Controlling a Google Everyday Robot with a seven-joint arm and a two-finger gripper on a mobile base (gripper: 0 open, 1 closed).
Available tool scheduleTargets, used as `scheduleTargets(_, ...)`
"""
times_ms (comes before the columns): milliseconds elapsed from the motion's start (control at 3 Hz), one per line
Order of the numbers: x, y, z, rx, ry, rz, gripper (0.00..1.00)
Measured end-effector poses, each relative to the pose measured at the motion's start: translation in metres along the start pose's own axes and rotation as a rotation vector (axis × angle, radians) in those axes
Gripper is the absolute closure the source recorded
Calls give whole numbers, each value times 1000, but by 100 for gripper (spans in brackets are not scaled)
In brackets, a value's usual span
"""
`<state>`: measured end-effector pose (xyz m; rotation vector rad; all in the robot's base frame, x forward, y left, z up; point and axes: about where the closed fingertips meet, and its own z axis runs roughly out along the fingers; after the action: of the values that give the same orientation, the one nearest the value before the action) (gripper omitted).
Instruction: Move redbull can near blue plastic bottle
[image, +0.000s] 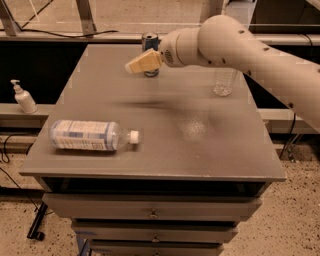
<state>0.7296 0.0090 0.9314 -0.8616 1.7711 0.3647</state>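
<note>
The redbull can (150, 42) stands upright at the far middle of the grey table (165, 125); only its top and base show, as my gripper covers its middle. The blue plastic bottle (90, 135) lies on its side near the front left, white cap pointing right. My gripper (131, 67) reaches in from the right on the white arm (240, 45) and hovers just in front of the can, far from the bottle.
A clear plastic bottle (224, 81) stands at the far right, partly behind the arm. A small white pump bottle (23, 98) sits on a ledge to the left, off the table. Drawers lie below the table's front edge.
</note>
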Motion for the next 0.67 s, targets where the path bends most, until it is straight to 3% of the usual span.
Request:
scheduleTargets(333, -8, -16, 35, -11, -38, 9, 0)
scheduleTargets(667, -6, -30, 55, -18, -53, 21, 18)
